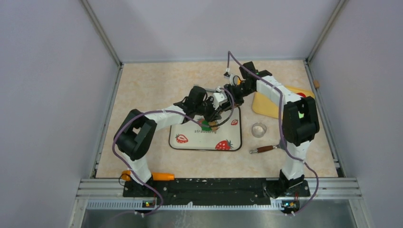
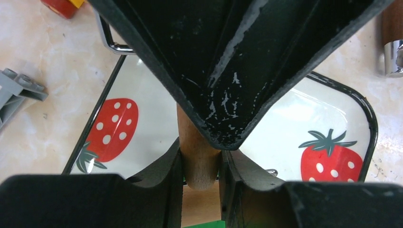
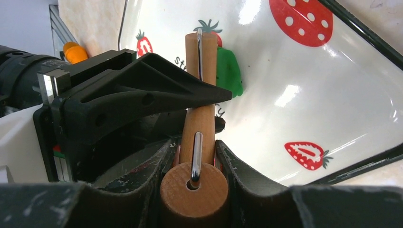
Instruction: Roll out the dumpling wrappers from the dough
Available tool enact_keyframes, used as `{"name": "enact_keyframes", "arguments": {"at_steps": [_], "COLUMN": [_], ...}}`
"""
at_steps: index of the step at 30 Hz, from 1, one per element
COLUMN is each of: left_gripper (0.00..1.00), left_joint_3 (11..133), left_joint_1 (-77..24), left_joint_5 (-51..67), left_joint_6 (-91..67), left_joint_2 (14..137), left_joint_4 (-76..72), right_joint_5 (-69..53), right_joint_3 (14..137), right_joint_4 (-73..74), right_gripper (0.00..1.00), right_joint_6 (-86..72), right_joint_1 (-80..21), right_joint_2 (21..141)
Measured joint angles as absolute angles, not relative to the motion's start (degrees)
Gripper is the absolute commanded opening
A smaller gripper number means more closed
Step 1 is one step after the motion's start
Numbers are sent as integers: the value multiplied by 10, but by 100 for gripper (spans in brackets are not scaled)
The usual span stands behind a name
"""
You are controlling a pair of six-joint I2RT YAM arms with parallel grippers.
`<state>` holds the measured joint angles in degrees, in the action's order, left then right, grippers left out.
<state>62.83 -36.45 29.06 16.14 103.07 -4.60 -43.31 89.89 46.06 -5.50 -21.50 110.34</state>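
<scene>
Both arms meet over the tray (image 1: 199, 138) with printed strawberries, which lies in the middle of the bench (image 1: 152, 90). The dough (image 3: 229, 71) is on this tray, near its middle, as one green piece. It is partly hidden behind the wooden roller (image 3: 192, 190), so I cannot tell how thin it is.

The left pincer (image 2: 200, 154) is pinching the wooden roller: in its own view the two fingers press on both sides of the wood. The right pincer (image 3: 195, 145) is also closed on the roller, at the end nearest to its camera, and its fingers touch the round wood on left and right. So both pincers hold the same tool, just above or beside the dough. Whether the roller already touches the dough is not clear.

About the progress, I judge that the task is in its early part. No round wrapper is visible on the tray or on the bench. The clear round cutter (image 1: 259, 129) stands to the right of the tray, apart from it, and nobody holds it. A tool with a brown handle (image 1: 264, 149) lies near it, on the near side. The dough must first be pressed flat into a sheet. After this the discs must be cut from it and taken out.
</scene>
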Motion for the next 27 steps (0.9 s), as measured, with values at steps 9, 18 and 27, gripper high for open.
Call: {"name": "enact_keyframes", "arguments": {"at_steps": [9,18,27], "left_gripper": [0,0,0], "left_joint_3": [606,577,568], "left_joint_1": [-363,-359,-352], "left_joint_5": [266,262,252], "left_joint_6": [148,132,138], "left_joint_2": [1043,1034,1014], "left_joint_4": [-50,-87,-64], "right_joint_5": [-421,-423,-420], "right_joint_3": [924,939,959], "right_joint_4": [469,476,481], "right_gripper": [0,0,0], "right_joint_6": [-19,-6,-7], "right_joint_1": [-230,-236,-254], "right_joint_2": [1157,1169,1176]}}
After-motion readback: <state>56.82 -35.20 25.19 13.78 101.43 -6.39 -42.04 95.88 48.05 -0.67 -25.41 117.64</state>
